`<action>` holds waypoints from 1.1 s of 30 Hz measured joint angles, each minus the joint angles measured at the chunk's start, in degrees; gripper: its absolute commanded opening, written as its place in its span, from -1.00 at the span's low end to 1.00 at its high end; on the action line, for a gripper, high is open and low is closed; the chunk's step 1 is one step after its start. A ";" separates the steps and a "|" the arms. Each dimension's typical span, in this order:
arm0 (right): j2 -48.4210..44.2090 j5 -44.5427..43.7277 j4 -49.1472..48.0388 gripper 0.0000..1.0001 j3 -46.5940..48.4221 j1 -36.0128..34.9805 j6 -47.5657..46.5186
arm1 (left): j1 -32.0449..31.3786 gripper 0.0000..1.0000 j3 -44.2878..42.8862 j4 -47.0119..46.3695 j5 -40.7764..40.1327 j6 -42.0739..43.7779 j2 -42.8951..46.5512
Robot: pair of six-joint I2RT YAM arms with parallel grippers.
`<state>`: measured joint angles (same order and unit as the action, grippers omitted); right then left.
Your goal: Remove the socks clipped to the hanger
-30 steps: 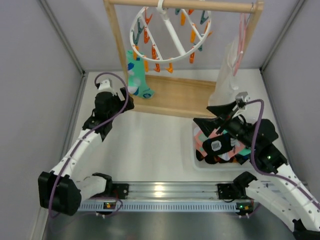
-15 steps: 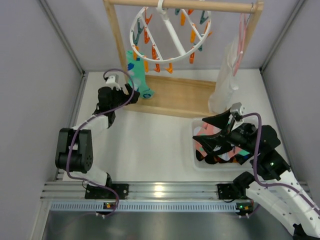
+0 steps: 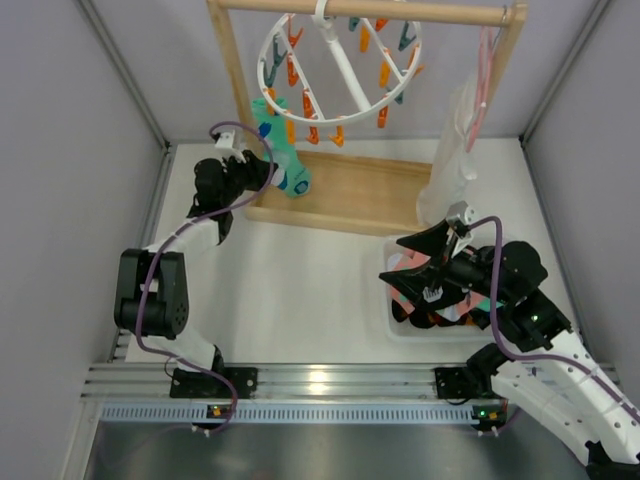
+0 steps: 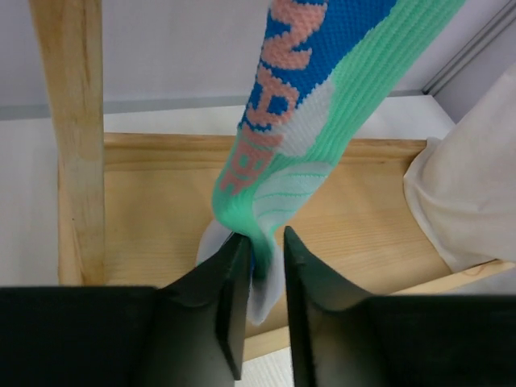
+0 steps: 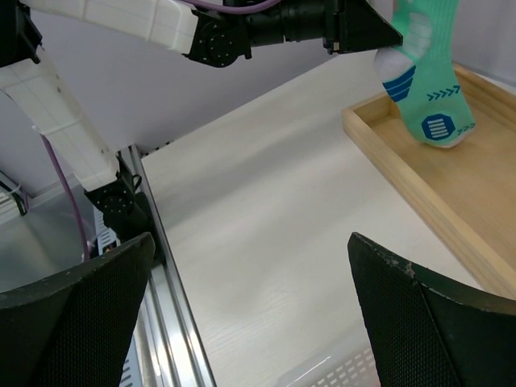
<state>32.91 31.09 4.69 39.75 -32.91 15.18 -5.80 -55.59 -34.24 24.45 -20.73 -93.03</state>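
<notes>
left claw pinches the white heel of the sock, which hangs from a peg on the round hanger, toe down over the wooden base. pull down steadily, so the peg lets go without swinging the ring. right claw spread wide. sock: mint knit, blue panel, salmon lettering.

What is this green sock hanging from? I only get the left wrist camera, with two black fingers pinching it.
Observer: From above, the teal sock is clipped to a round white hanger on a wooden rod.
Operator: Any more socks up there?
Observer: None that I can see; its other pegs look bare.
Operator: And the other arm?
Observer: The right gripper hangs open over a white bin holding socks.
</notes>
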 measured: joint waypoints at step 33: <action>11.26 -28.50 9.46 0.76 27.50 0.00 2.27 | -62.29 -1.00 5.62 0.72 -61.44 30.12 16.98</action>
<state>44.16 2.59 14.15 67.24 -32.91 17.45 -68.10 -49.98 -33.52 -36.99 9.39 -76.05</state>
